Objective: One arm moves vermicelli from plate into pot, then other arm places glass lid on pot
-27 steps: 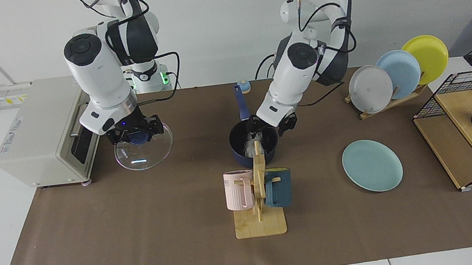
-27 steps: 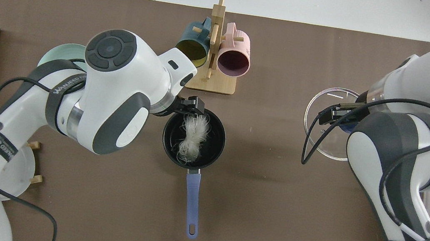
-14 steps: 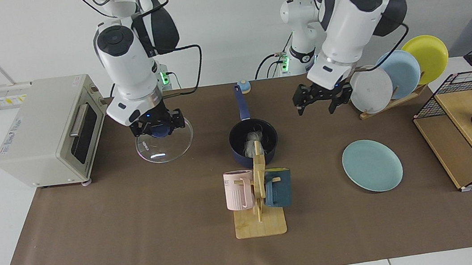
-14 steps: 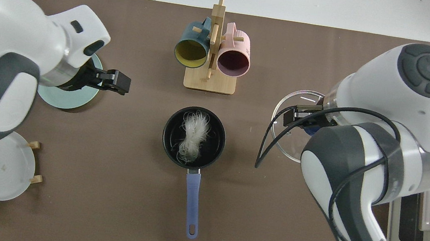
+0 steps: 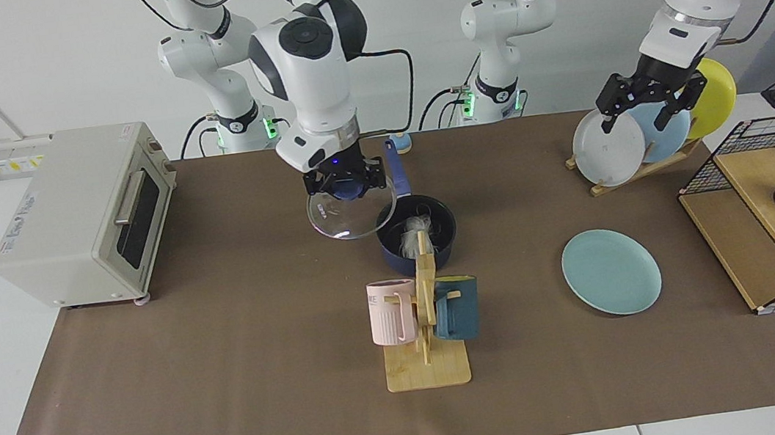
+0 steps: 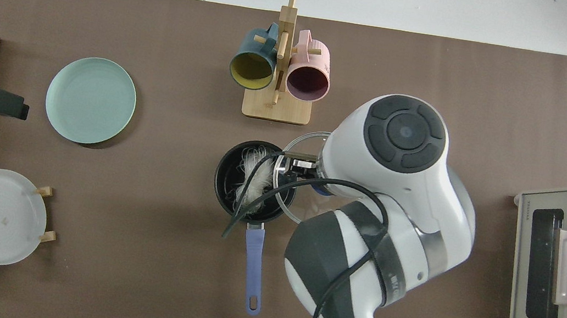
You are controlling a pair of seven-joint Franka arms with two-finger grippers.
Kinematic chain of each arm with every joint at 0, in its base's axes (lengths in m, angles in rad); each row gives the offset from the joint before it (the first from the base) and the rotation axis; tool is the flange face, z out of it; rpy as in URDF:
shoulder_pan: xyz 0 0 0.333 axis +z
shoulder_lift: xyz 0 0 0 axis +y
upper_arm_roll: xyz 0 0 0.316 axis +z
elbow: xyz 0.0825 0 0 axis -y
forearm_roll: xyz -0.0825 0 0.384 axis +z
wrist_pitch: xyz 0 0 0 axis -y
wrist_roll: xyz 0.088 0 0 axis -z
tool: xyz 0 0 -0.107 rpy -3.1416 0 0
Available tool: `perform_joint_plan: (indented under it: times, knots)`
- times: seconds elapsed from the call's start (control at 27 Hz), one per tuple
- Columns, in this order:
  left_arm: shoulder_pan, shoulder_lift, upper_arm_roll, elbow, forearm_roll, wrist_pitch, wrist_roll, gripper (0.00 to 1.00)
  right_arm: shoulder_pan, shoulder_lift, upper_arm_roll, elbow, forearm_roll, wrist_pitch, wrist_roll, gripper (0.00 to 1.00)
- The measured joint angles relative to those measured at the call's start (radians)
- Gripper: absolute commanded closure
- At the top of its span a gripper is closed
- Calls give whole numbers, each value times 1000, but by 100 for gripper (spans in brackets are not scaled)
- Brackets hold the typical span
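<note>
While clamped on the blue knob of the glass lid [image 5: 351, 212], right gripper [image 5: 346, 182] hovering above the table, lid overlapping the rim of the pot [image 5: 417, 234]. Vermicelli [image 6: 254, 178] inside the pot. Left gripper [image 5: 648, 100] spread, raised by the plate rack [image 5: 636, 168]; teal plate [image 5: 611, 271] bare.

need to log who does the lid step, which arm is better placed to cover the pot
The right arm: its right gripper is shut on the glass lid beside the pot, vermicelli already inside. The left gripper hangs open over the plate rack.
</note>
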Motion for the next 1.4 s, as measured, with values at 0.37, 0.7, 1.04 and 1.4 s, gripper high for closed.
perform_joint_plan:
  times: [0.37,0.7,1.04,1.4]
  knots:
    - [15,1,-8,-28,28,0,33,0,4,112,144,36,-120,38,249,100]
    - [15,1,-10,-38,40,0,33,0,9,235,183,132,-195,47,337,100]
    - [15,0,-15,-36,41,1,33,0,33,308,193,171,-241,63,385,100]
    - [14,0,-21,-36,41,1,33,0,50,337,198,180,-281,81,433,100]
